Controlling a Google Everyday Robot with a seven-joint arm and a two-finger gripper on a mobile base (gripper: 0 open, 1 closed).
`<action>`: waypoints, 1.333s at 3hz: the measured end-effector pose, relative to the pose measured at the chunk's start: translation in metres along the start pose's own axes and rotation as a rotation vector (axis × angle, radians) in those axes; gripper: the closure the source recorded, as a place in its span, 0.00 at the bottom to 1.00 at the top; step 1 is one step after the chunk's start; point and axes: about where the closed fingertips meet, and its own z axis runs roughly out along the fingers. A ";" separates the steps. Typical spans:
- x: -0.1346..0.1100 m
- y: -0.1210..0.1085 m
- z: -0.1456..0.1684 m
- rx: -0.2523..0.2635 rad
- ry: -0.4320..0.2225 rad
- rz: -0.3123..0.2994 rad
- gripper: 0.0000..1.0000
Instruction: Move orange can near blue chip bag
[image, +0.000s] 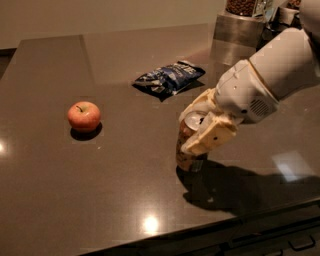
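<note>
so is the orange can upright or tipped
Upright, slight lean: orange can is held just above the table, silver top up, gripper clamped around it.
</note>
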 end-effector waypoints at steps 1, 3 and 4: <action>-0.020 -0.035 -0.003 0.017 -0.037 0.014 1.00; -0.047 -0.102 0.009 0.081 -0.065 0.058 1.00; -0.047 -0.136 0.020 0.131 -0.054 0.098 1.00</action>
